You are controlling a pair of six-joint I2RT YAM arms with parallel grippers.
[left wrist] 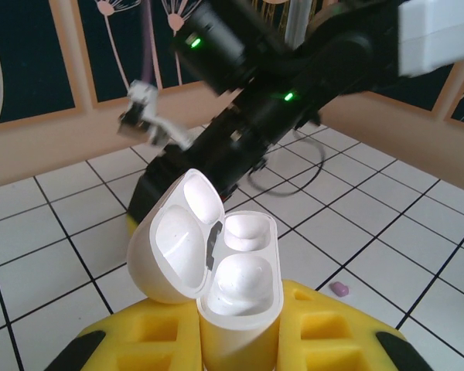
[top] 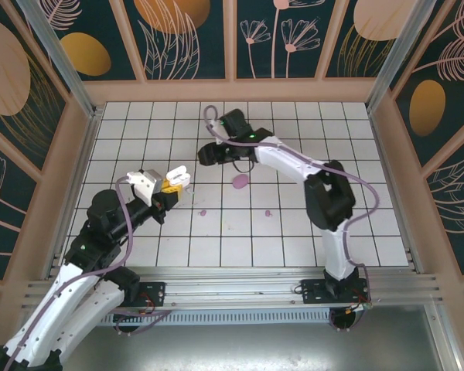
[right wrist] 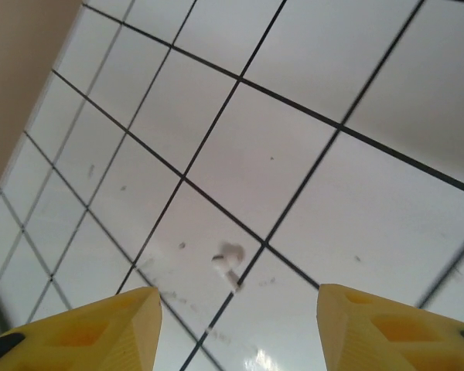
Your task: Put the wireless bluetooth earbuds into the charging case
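My left gripper [left wrist: 240, 328] is shut on the white charging case [left wrist: 241, 290], held upright between yellow fingers [left wrist: 332, 332]. Its lid [left wrist: 170, 247] is flipped open to the left. In the top view the case [top: 175, 179] hangs over the left-middle tiles. My right gripper [right wrist: 237, 309] is open, moving well above the table, with a white earbud [right wrist: 230, 259] in view that lies on a tile beside a grout line. From above, the right gripper [top: 207, 152] reaches toward the back centre. A pale purple earbud [left wrist: 339, 289] lies on the floor; two of them [top: 203, 212] [top: 268, 212] show from above.
A purple case [top: 240, 182] lies on the tiles right of centre. The right arm [left wrist: 255, 116] crosses close behind the white case in the left wrist view. Wooden walls [top: 232, 91] ring the tiled floor.
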